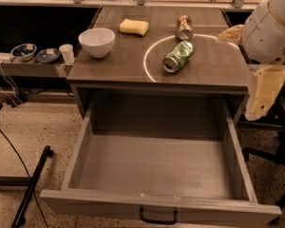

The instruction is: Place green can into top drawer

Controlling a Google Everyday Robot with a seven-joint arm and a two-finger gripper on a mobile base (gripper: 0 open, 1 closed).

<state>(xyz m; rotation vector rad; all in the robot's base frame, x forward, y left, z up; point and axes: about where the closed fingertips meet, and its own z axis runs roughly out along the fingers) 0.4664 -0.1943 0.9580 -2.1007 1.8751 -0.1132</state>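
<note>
The green can (178,56) lies on its side on the cabinet top, inside a white circle, silver top facing front-left. The top drawer (161,208) is pulled fully open below it and holds nothing; its black handle (158,216) shows at the front. My arm (270,27) comes in at the right edge. The gripper (230,34) shows as a pale tip over the cabinet top's right edge, right of the green can and apart from it.
A brownish-copper can (184,26) lies behind the green one. A yellow sponge (134,26) and a white bowl (97,41) sit on the cabinet top's left part. Small bowls and a cup (66,52) stand on a low shelf at left. A black pole (32,185) leans on the floor.
</note>
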